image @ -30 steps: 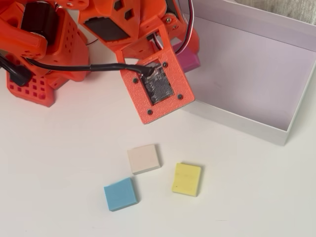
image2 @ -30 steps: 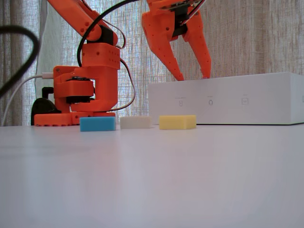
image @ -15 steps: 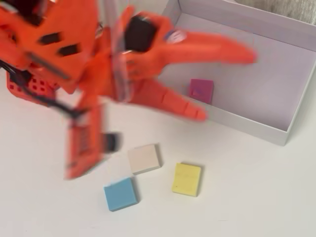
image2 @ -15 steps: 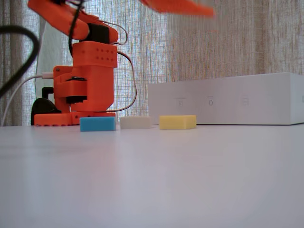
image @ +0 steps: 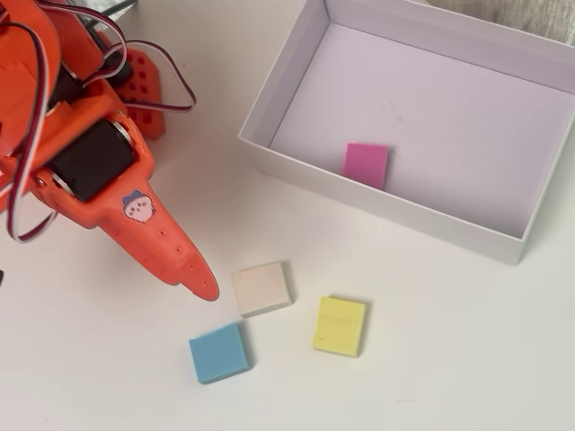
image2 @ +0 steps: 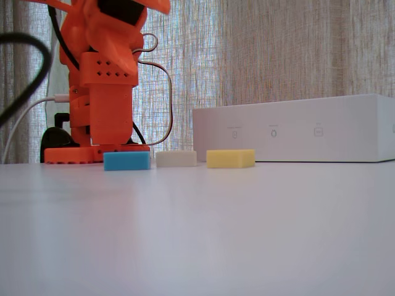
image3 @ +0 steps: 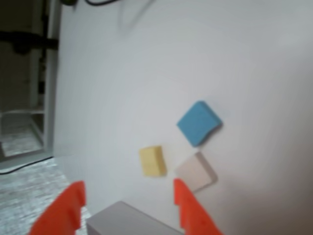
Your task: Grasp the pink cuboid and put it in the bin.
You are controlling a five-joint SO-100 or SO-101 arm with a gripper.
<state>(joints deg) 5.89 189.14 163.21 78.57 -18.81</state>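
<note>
Orange gripper (image3: 127, 205) fingers stand wide apart in the wrist view, and nothing is between them. It hangs high over the table (image: 431, 359), away from the bin (image: 377, 205). The pink cuboid (image: 366, 165) lies flat on the bin's floor, close to its near wall. Outside the bin, the beige block (image: 261, 288), blue block (image: 219, 353) and yellow block (image: 340, 326) sit near each other on the table.

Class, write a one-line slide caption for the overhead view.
Pink block lies in the white box; orange arm above three blocks outside.
</note>
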